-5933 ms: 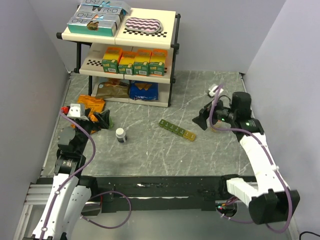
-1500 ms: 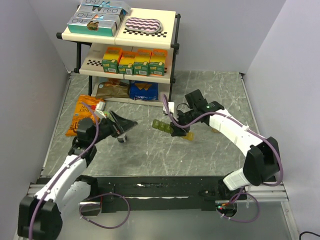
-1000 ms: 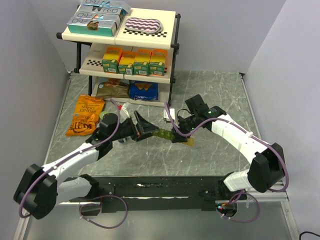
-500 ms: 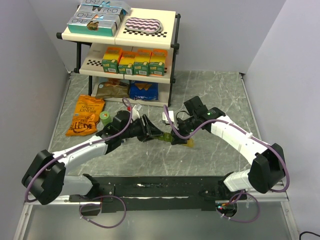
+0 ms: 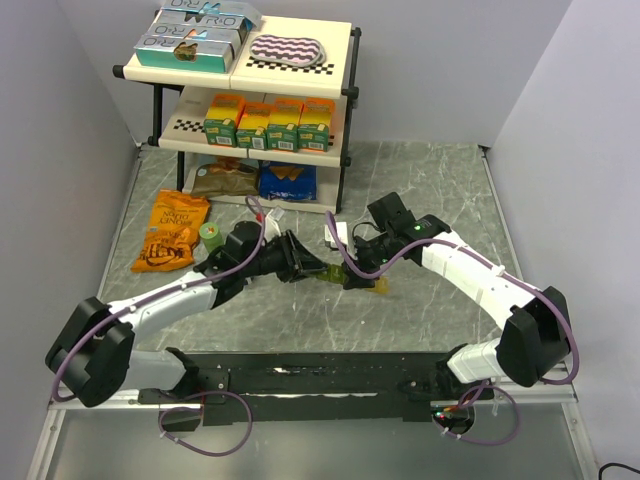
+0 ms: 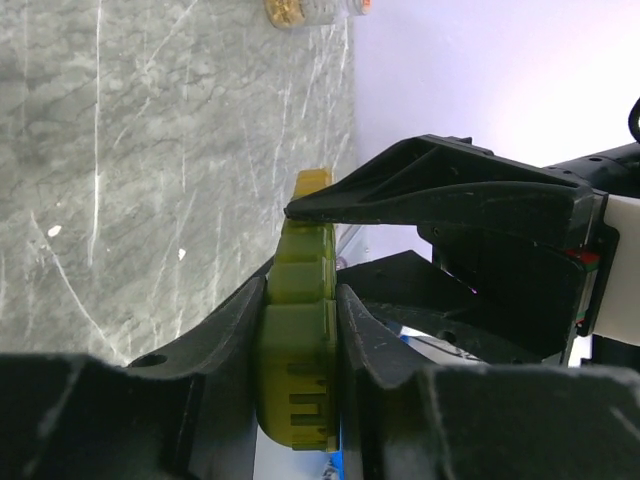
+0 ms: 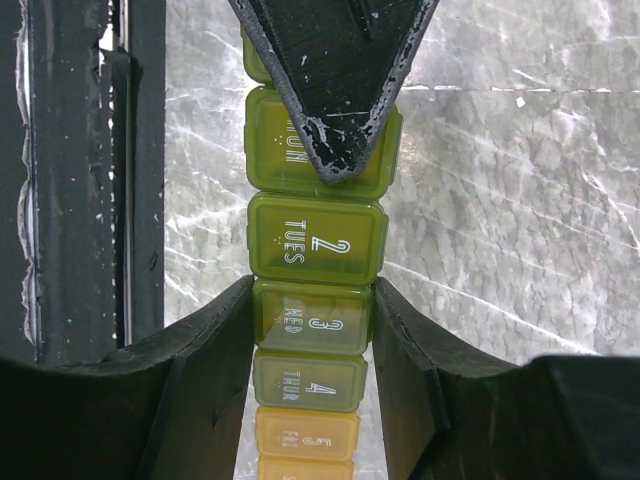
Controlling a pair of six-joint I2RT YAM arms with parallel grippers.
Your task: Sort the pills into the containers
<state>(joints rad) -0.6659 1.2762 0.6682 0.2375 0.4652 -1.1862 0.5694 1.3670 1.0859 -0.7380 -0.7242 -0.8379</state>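
The containers [image 7: 315, 240] are one narrow strip of lidded boxes, olive at one end and shading to yellow at the other. They are held over the middle of the bench [image 5: 430, 190], in front of the rack [image 5: 338, 45], where both my arms reach in and meet over them.

From the right wrist I read the lids: TUES 2, WED 3, THUR 4 and a yellow box marked 5. The box before TUES is mostly covered. Every lid I can see is closed.

My right claw [image 7: 312, 305] is clamped across the strip at the WED box, its fingers [image 7: 205, 350] pressed against the two long sides.

My left claw [image 6: 300, 300] is clamped on the olive end. From the left wrist I see the strip edge-on, with fingers [image 6: 215, 340] tight against it on either side. From the right wrist, one pointed black tip of that claw lies on the lid next to TUES. The two claws are just beside each other.

In the top view the yellow end sticks out free past the right claw, toward the near right. The strip is raised off the bench.

A chip bag [image 5: 172, 232] and a green roll [image 5: 210, 235] lie left of the left arm, well apart from the strip. Cartons [image 5: 268, 125] stand in a row on the rack's middle shelf. A small bottle [image 6: 310, 10] with yellowish contents shows at the top edge of the left wrist view, well apart from the strip.
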